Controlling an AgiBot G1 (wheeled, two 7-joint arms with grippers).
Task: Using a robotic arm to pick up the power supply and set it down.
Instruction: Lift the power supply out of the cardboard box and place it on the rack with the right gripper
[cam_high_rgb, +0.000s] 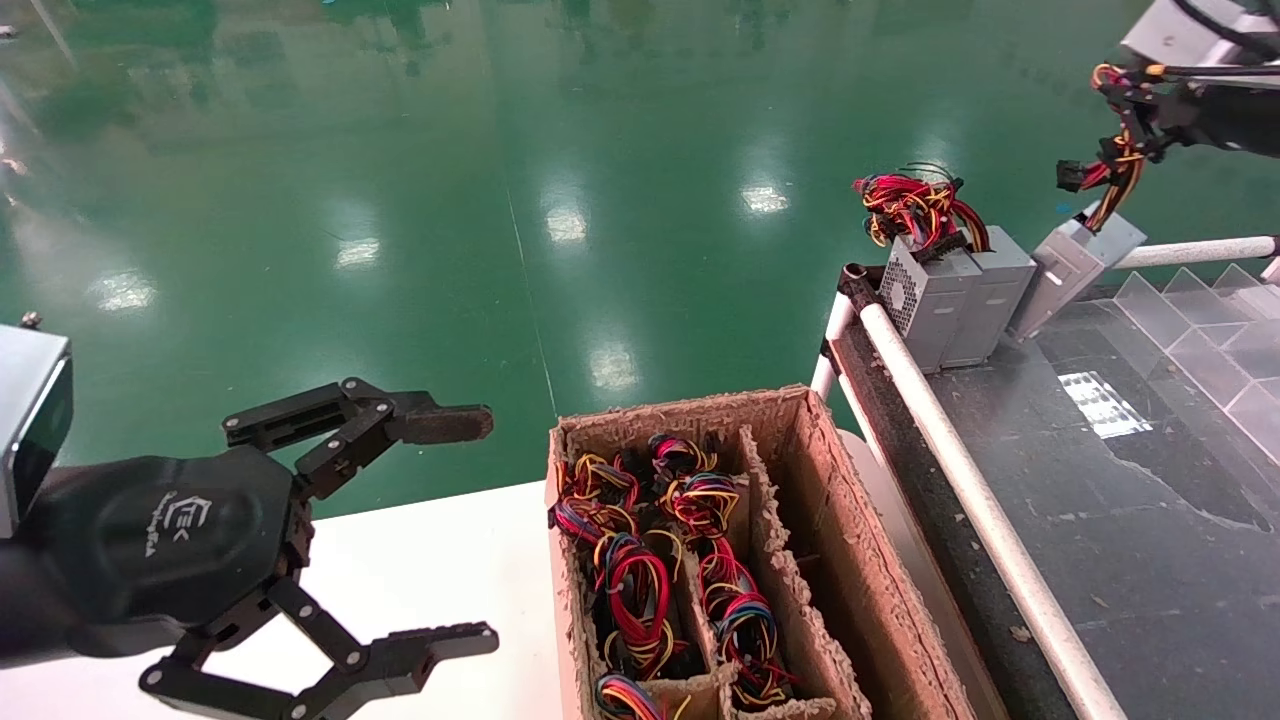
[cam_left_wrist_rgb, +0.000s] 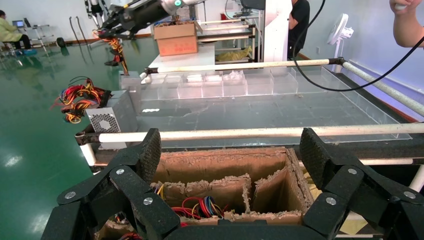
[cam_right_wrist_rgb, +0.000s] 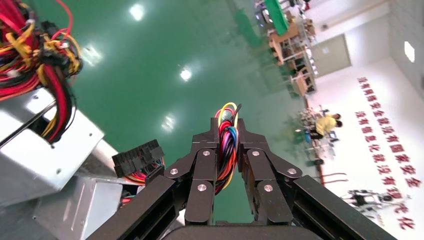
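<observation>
One logo-marked robotic arm (cam_right_wrist_rgb: 227, 145) (lettering unreadable), another clamping the power supply (cam_high_rgb: 1075, 262) wires.

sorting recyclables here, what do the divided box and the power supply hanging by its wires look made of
The divided box looks like raw brown cardboard or pulp board, matte, with fuzzy torn edges. The power supply, hanging by its wire bundle from the right tool, looks like bare grey sheet metal with a dull sheen; its wires look plastic-insulated.

Dark conveyor bed (cam_high_rgb: 1150, 520): two grey boxes (cam_high_rgb: 955, 290), tilted power supply (cam_high_rgb: 1070, 262) hanging there by its wires.
</observation>
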